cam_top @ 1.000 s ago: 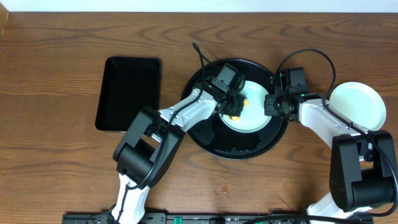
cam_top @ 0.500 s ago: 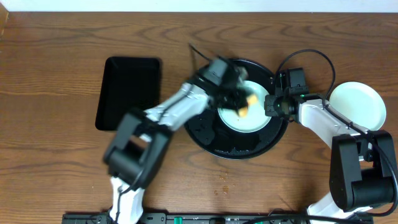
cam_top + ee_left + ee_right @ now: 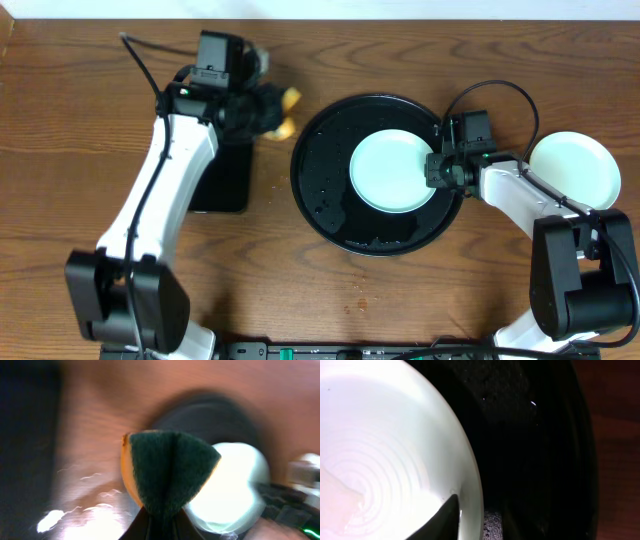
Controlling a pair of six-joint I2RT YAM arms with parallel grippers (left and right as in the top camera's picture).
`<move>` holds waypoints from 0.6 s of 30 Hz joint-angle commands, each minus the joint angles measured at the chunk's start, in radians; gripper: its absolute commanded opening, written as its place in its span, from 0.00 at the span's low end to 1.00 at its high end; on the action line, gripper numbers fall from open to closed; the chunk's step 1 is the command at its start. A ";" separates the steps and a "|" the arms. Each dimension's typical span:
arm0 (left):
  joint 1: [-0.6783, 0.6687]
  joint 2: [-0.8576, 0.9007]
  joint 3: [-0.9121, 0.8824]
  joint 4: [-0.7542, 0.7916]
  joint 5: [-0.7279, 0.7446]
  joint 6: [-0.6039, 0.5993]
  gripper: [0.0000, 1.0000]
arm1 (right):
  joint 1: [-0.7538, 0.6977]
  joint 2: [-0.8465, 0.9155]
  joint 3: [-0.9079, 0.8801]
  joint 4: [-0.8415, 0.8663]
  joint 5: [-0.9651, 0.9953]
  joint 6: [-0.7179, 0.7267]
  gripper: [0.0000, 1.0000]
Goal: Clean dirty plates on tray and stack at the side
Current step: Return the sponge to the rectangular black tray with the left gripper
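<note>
A pale blue-white plate [image 3: 393,172] lies on the round black tray [image 3: 320,190]. My right gripper [image 3: 437,168] is slightly open at the plate's right rim; in the right wrist view one dark finger [image 3: 456,510] lies over the plate's [image 3: 385,450] edge, with the tray [image 3: 535,450] beneath. My left gripper [image 3: 262,108] is up at the left of the tray, over bare table, shut on a yellow and green sponge [image 3: 285,110]. In the blurred left wrist view the sponge [image 3: 167,472] fills the middle, with the plate [image 3: 235,485] behind it. A second pale plate [image 3: 572,170] sits on the table at the right.
A rectangular black tray [image 3: 225,180] lies at the left, mostly hidden under my left arm. The round tray's surface looks wet. A cable loops above my right wrist [image 3: 500,90].
My left arm has swung off the plate and up to the left with the sponge in its jaws. The plate now lies uncovered. My right gripper has not moved.
</note>
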State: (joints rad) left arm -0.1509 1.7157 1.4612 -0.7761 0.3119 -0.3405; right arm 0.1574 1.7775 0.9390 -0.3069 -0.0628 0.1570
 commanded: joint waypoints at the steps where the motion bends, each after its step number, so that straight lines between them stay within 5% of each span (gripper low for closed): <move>1: 0.046 0.035 -0.061 -0.026 -0.279 0.053 0.08 | 0.010 0.009 -0.016 0.010 0.002 0.002 0.21; 9: 0.123 0.163 -0.136 0.044 -0.358 0.052 0.08 | 0.010 0.009 -0.016 0.012 0.002 0.002 0.22; 11: 0.138 0.196 -0.136 0.062 -0.358 0.052 0.17 | 0.010 0.009 -0.016 0.013 0.002 0.002 0.18; 12: 0.147 0.212 -0.136 0.069 -0.358 0.052 0.24 | 0.010 0.009 -0.016 0.016 0.002 0.002 0.04; 13: 0.154 0.223 -0.136 0.074 -0.358 0.051 0.28 | 0.010 0.009 -0.016 0.020 0.002 0.002 0.01; 18: 0.170 0.235 -0.136 0.076 -0.357 0.051 0.47 | 0.010 -0.024 0.007 0.033 0.002 -0.049 0.01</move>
State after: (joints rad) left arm 0.0120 1.9507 1.3300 -0.7010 -0.0238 -0.2916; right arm 0.1574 1.7737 0.9302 -0.2710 -0.0757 0.1482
